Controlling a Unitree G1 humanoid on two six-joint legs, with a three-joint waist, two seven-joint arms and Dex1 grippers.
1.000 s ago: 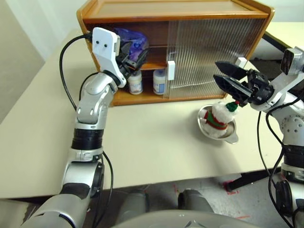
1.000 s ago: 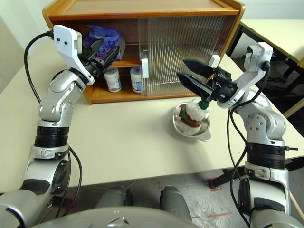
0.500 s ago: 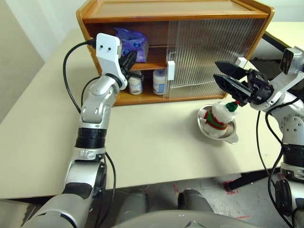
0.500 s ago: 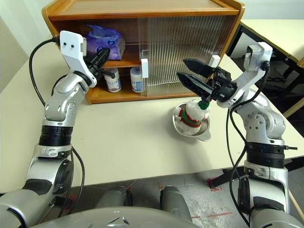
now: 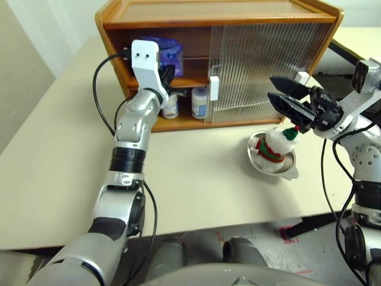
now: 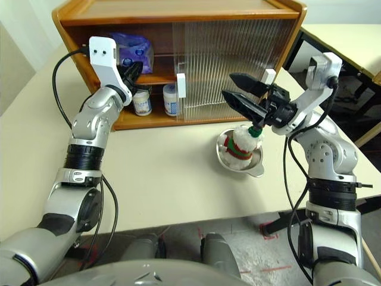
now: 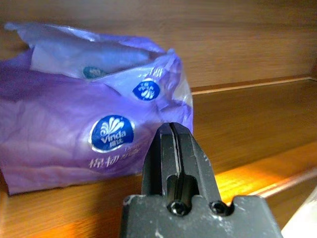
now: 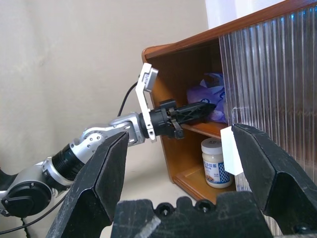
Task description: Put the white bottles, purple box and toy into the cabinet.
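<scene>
Cabinet: the honey-brown wooden cabinet [image 5: 149,21] stands at the back of the pale table [image 5: 196,179], its ribbed translucent sliding doors [image 5: 268,65] pushed to the right so the left bay is open for loading.
Purple box: the soft lavender tissue pack with dark blue round marks [image 7: 84,124] lies on the shelf inside the open bay, placed.
White bottles: two squat white plastic jars with blue labels [image 5: 200,102] stand side by side on the cabinet floor under that shelf, placed too.
Left gripper: the left gripper [image 7: 171,148] reaches level into the shelf opening, black fingers pressed together on nothing, tips just beside the pack; probably to nudge it deeper.
Toy: the fluffy white plush snowman with green hat [image 5: 272,146] sits in a shallow metal bowl [image 5: 290,173] in front of the doors, not yet stored.
Right gripper: the right gripper [image 5: 289,101] hovers just above the snowman, fingers spread wide and empty, seemingly poised to take it.
</scene>
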